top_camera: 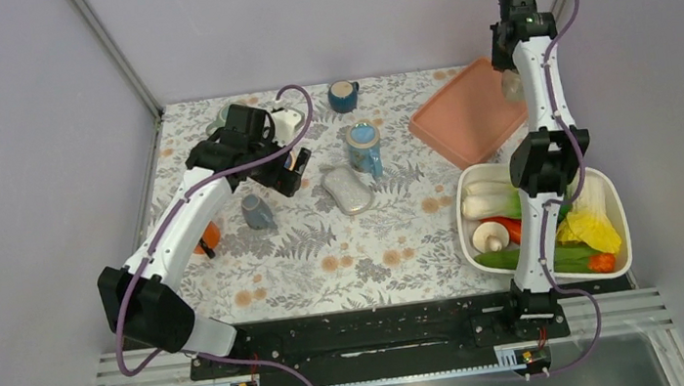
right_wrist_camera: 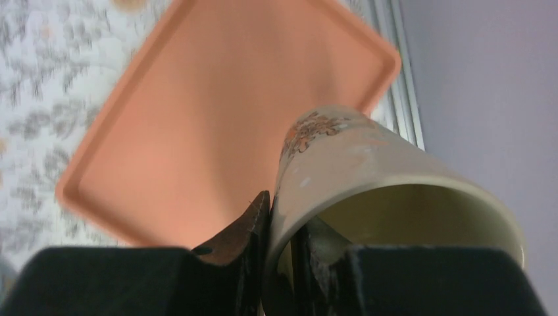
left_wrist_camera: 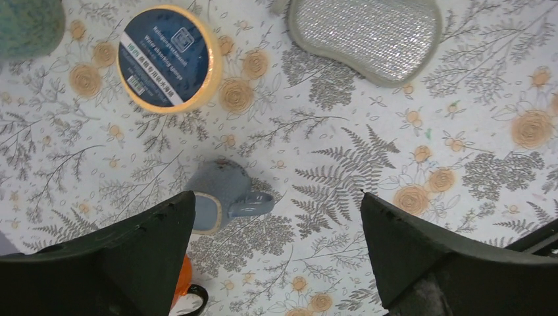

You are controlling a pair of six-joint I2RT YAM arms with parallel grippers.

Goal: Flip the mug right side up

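- My left gripper (left_wrist_camera: 276,194), jaws wide apart and empty, hangs over the grey mug (left_wrist_camera: 220,187); this arm is the nearer.
- The mug rests on the table (left_wrist_camera: 460,131) just beside one finger (left_wrist_camera: 131,250), apparently on its side, mouth toward that finger.
- My right gripper (right_wrist_camera: 286,214), nearly closed, pinches a cream cup (right_wrist_camera: 368,164) by its wall.

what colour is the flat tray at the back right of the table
The tray is plain salmon pink, with no pattern. It shows best in the right wrist view.
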